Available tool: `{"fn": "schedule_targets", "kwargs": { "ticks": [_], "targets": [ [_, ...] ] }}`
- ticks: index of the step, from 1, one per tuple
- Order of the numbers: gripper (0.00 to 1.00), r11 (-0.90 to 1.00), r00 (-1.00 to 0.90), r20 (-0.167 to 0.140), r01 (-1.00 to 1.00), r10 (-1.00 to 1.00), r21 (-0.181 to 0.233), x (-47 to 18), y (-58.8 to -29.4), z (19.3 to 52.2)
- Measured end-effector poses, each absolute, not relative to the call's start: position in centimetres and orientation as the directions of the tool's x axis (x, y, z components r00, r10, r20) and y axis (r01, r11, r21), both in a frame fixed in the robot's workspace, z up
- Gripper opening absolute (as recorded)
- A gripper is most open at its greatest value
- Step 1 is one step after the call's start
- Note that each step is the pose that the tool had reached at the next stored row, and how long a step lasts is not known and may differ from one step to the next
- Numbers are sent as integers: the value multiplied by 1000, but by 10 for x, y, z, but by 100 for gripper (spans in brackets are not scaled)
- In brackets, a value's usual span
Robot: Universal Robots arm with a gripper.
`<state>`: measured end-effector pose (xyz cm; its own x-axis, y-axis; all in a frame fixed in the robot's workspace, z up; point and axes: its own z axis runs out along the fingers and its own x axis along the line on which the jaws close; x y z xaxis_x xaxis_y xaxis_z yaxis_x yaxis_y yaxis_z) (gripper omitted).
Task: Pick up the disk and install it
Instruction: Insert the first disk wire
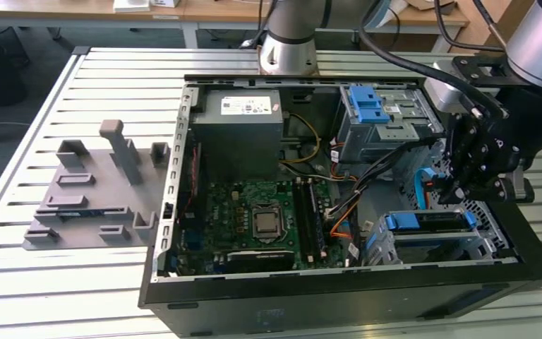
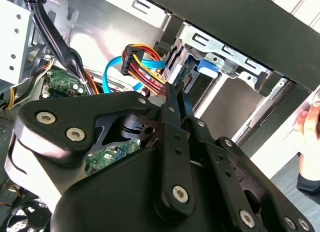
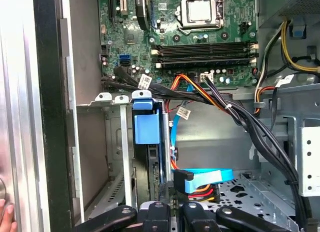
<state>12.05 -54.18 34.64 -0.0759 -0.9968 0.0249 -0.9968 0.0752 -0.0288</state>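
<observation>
Disk, a flat drive in a blue plastic carrier (image 3: 145, 127), stands on edge inside the grey metal bay (image 3: 114, 142) of the open black computer case (image 1: 346, 296) on the slatted table (image 1: 64, 296). Black tool (image 2: 174, 92) sits at the disk's cable end; it is closed; cannot tell whether it is clamping anything. Risks: blue data cable (image 3: 205, 176) and red-yellow power wires (image 2: 145, 60) crowd the tool and could snag or get pinched; a skewed carrier could jam in the bay. A person's hand (image 3: 3, 212) is at the table edge.
</observation>
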Motion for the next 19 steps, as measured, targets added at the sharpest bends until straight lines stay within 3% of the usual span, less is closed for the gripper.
{"fn": "schedule_targets", "kwargs": {
  "ticks": [19],
  "targets": [
    [16,79,-79,24,-997,-997,-10,127,-550,343]
  ]
}}
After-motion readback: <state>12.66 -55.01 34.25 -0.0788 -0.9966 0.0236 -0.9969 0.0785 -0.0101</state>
